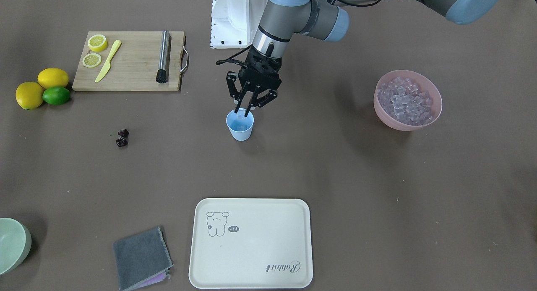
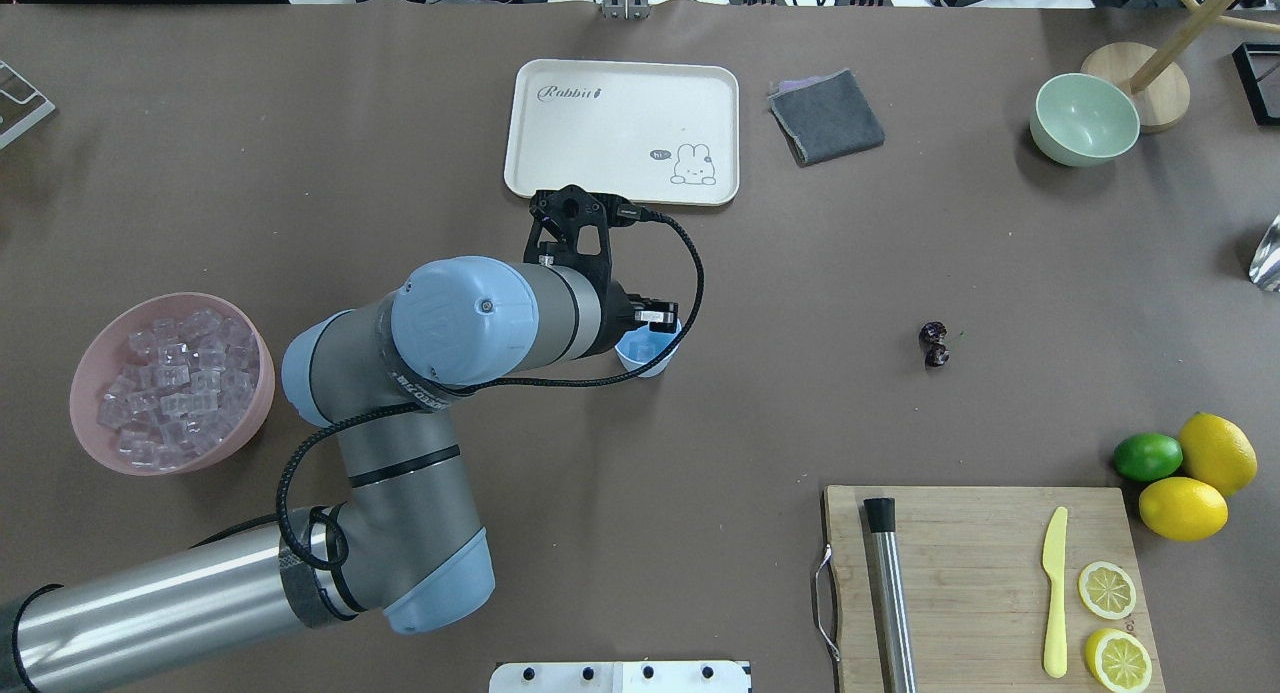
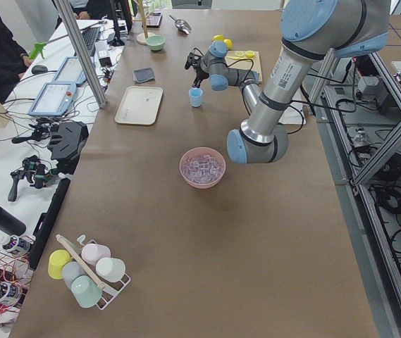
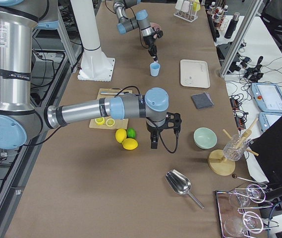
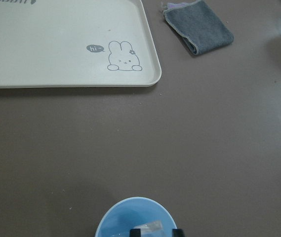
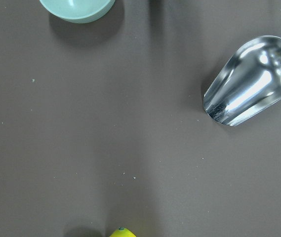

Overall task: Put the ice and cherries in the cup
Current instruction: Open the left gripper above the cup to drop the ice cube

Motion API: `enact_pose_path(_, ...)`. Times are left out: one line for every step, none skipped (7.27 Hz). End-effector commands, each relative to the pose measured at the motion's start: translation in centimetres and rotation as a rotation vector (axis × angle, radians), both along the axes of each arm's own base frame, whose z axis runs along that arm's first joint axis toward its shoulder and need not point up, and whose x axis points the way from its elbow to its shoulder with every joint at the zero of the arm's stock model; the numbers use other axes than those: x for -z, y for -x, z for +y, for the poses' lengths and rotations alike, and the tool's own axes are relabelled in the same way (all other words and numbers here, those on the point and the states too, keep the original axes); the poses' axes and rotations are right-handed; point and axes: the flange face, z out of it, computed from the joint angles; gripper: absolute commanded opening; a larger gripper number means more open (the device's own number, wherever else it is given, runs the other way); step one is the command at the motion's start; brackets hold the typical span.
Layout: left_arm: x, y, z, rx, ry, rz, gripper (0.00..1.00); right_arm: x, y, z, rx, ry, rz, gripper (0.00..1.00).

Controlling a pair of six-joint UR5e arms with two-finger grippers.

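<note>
Cup [image 1: 240,130] smooth plastic; ice [image 1: 405,101] glossy translucent; scoop [image 6: 251,79] polished metal; cutting board [image 1: 134,70] matt wood.

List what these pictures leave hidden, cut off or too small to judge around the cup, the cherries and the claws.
- Inside of the cup: in the overhead view the left arm covers most of it, and the bottom edge of the left wrist view cuts it off.
- Right claw: seen only in exterior right, small and dark. It is open.
- Cherries: too small in every view to trace the stems.

tray [image 2: 600,143]: script "rabbit" near one corner; "hi~" speech bubble beside rabbit drawing [image 5: 123,61].
</note>
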Motion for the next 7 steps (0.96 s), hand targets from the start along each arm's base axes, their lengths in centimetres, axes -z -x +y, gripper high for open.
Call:
enact_pose_path(-0.9,-1.1,-0.6,0.006,0.001,-0.004,0.00,0.1,0.0,0.0,0.001,-0.003,-0.002,1.00)
enact_pose_path(-0.9,-1.1,-0.6,0.006,0.003,-0.005,0.16,0.2,0.1,0.0,0.001,-0.002,-0.006,1.00)
enact_pose_path(-0.8,-1.1,-0.6,0.006,0.001,-0.003,0.96,0.2,0.1,0.0,0.001,-0.002,-0.006,1.00)
enact_pose_path(-0.6,-0.8,-0.4,0.006,-0.001,0.005,0.97,0.3,0.1,-0.1,0.001,-0.005,-0.006,1.00)
enact_pose_path(0.0,-0.3,-0.1,0.004,-0.004,0.015,0.97,0.4,0.1,-0.3,0.001,-0.009,-0.007,1.00)
enact_pose_path(-0.1,0.2,-0.1,0.003,0.001,-0.009,0.97,0.6,0.1,-0.2,0.003,-0.014,-0.007,1.00)
enact_pose_path(1.1,2.9,-0.7,0.016,-0.003,-0.043,0.97,1.0,0.1,0.0,0.003,-0.021,-0.008,1.00)
